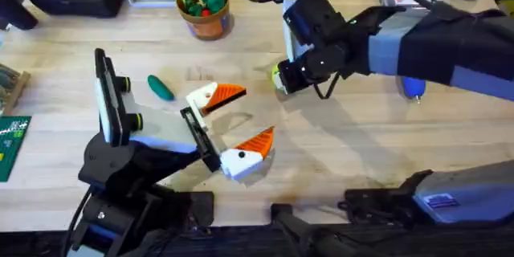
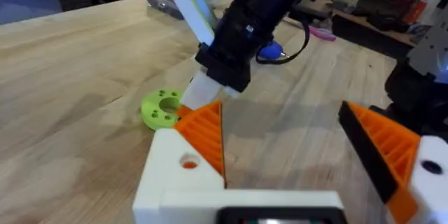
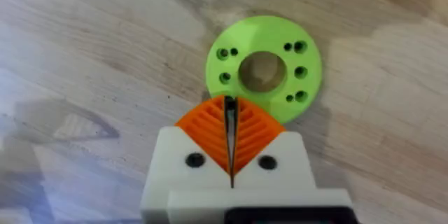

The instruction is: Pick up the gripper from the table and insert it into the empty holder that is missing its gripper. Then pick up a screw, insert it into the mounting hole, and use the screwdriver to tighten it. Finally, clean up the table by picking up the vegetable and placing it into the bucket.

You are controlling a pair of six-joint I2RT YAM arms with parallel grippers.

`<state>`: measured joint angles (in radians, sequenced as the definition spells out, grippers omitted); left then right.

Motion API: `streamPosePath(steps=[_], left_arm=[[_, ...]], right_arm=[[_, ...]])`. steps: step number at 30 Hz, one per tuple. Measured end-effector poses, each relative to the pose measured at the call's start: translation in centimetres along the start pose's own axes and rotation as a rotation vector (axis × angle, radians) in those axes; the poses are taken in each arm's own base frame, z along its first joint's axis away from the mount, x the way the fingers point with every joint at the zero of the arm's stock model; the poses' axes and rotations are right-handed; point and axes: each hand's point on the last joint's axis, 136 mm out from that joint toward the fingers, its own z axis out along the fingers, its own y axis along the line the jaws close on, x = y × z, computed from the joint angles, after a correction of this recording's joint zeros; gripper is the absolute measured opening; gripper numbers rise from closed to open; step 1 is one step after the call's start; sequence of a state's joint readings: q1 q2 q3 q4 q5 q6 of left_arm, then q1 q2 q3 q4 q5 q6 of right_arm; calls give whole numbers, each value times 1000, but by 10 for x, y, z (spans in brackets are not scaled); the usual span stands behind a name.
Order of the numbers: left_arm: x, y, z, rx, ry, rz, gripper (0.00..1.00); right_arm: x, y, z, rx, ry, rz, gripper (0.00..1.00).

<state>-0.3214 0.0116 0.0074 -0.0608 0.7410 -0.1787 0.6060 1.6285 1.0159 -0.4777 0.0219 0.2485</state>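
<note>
Fingers of the right gripper (image 3: 230,136) are pressed together over a lime-green disc (image 3: 264,66), gripping nothing visible, while overhead the left gripper (image 1: 241,120) gapes wide near the vegetable (image 1: 161,87), bucket (image 1: 206,18) beyond.

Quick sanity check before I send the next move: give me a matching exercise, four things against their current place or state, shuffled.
Things:
1. vegetable
2. bucket
3. right hand
4. left hand

States:
A. fingers spread wide apart
B. holds green and orange toy pieces
C. lies on the table, outside any container
D. shut, tips at the rim of the lime-green disc

Pairs: 1-C, 2-B, 3-D, 4-A
</note>
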Motion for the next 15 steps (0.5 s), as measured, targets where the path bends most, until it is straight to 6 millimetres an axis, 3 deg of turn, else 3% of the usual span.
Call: streamPosePath(steps=[7, 15], left_arm=[[0, 0, 0, 0, 0, 0, 985], [0, 0, 0, 0, 0, 0, 985]], right_arm=[[-3, 1, -20, 14, 55, -14, 7], [-28, 10, -76, 16, 78, -64, 7]])
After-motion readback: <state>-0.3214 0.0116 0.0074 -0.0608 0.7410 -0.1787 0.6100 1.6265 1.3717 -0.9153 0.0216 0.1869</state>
